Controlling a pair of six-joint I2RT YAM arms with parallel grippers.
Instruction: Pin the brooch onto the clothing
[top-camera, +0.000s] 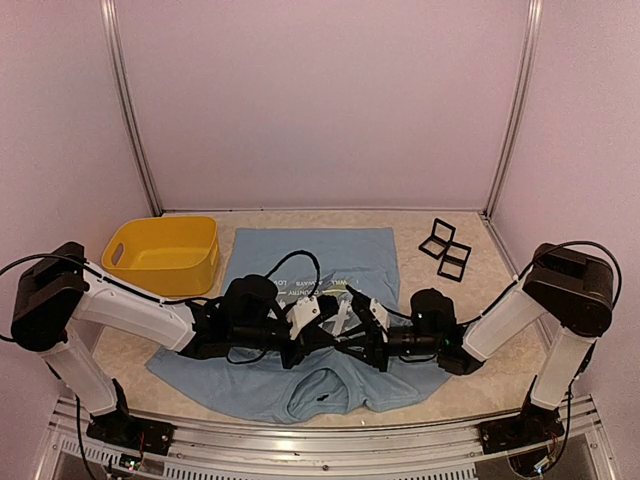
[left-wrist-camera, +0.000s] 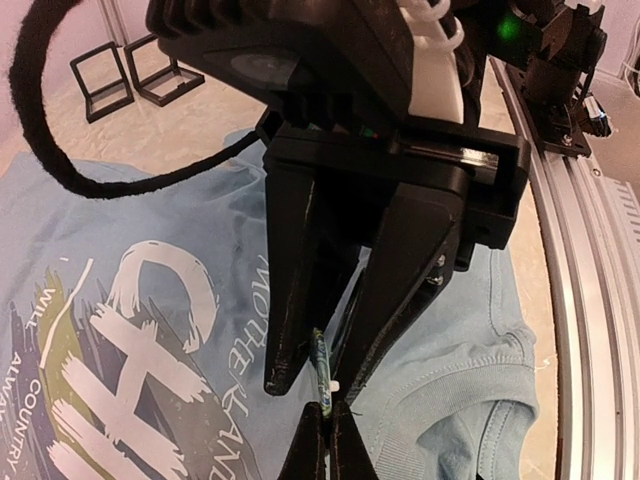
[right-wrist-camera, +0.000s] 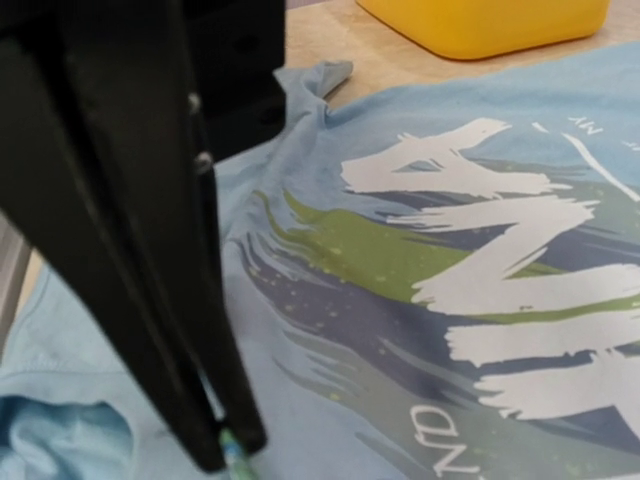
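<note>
The light blue T-shirt (top-camera: 330, 250) lies flat on the table, collar towards the arms, with its white lettering and green streak in the right wrist view (right-wrist-camera: 330, 400). Both grippers meet just above its chest. My left gripper (top-camera: 333, 318) is shut on the lower edge of the brooch (left-wrist-camera: 322, 362), a thin green-blue piece seen edge-on at its tips (left-wrist-camera: 328, 412). My right gripper (top-camera: 360, 324) comes from the opposite side; its fingers (left-wrist-camera: 290, 330) are still part open around the brooch's upper part, which pokes out at its tips (right-wrist-camera: 233, 462). In the top view the brooch is hidden between the grippers.
A yellow bin (top-camera: 165, 255) stands on the table left of the shirt. Two small black frame stands (top-camera: 445, 250) sit at the back right. An aluminium rail (top-camera: 320, 440) runs along the near edge. A black cable (left-wrist-camera: 60, 150) loops over the shirt.
</note>
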